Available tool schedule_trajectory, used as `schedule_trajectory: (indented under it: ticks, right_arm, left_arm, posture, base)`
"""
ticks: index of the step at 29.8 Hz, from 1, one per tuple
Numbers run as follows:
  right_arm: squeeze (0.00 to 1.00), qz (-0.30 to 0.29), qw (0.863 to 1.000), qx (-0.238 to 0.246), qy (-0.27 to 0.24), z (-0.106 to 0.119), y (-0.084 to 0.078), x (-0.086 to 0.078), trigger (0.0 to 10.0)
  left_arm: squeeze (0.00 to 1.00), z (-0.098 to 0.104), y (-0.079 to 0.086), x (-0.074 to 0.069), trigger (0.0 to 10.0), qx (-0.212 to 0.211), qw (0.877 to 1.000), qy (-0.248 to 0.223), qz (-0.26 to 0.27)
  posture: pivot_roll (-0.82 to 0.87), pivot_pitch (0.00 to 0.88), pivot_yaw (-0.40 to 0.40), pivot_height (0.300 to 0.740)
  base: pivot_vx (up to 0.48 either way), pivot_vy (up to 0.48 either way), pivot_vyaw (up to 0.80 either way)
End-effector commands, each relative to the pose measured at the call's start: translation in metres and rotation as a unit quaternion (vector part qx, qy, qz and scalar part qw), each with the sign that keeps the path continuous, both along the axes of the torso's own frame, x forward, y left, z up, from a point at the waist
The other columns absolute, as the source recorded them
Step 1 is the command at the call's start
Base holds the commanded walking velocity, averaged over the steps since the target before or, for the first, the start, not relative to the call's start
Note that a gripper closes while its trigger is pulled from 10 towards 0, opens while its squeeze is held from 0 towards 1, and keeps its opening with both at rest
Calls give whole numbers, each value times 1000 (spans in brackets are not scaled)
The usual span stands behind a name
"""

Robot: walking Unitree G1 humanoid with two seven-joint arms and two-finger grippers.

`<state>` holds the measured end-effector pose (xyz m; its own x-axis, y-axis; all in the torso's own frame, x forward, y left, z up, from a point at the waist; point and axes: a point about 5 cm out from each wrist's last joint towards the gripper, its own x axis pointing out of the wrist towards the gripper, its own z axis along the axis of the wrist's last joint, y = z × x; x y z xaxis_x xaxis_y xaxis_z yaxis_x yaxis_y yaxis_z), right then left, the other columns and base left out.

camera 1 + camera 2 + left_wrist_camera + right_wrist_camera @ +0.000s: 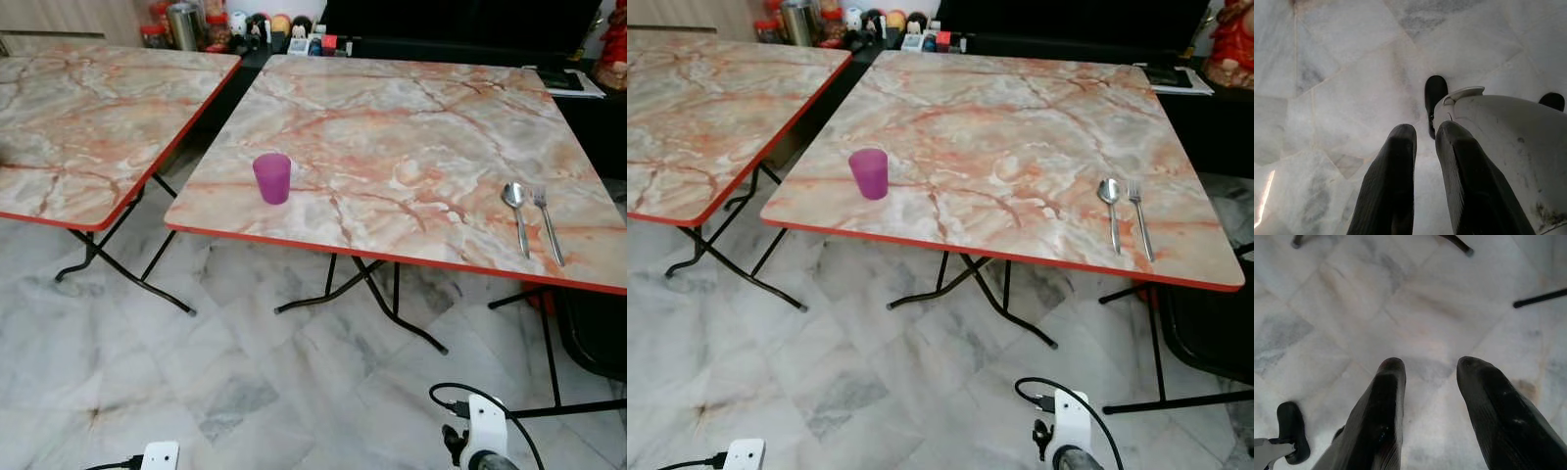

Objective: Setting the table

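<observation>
On the table (411, 127): cup (272, 178), spoon (516, 209), fork (547, 220); both claws hang well below, empty, fingers apart.

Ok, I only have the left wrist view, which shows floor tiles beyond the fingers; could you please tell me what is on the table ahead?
Observer: A purple cup stands upright near the front left corner of the marble-patterned table.
Operator: Thank you. Is any cutlery out?
Observer: Yes, a spoon and a fork lie side by side near the front right edge, with the spoon on the left.
Operator: And the right gripper?
Observer: The right gripper hangs over the floor, open and holding nothing.
</observation>
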<state>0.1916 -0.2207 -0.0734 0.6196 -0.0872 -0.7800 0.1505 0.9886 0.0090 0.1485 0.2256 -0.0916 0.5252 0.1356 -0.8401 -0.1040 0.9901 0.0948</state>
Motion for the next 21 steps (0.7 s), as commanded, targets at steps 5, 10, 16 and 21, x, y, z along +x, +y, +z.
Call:
schedule_trajectory:
  ticks: [5,10,16,21]
  right_arm:
    - [0,9,998,-34,-61,8,-1,9,10000]
    - [0,11,996,-45,-80,11,-1,11,10000]
    - [0,13,994,-50,-97,13,-1,13,10000]
    - [0,5,993,-49,-103,14,-1,14,10000]
  left_arm:
    - [0,-1,6,-5,10000,5,1000,10,8]
    - [0,-1,6,-5,10000,9,1000,13,3]
    - [0,0,5,-2,10000,9,1000,9,2]
    - [0,0,5,-2,10000,9,1000,8,1]
  posture:
    - [-46,109,-6,736]
    - [-52,107,-5,736]
    - [-67,107,-1,736]
    - [-68,106,0,736]
  base:
    - [0,0,0]
    - [0,0,0]
    - [0,0,0]
    - [0,0,0]
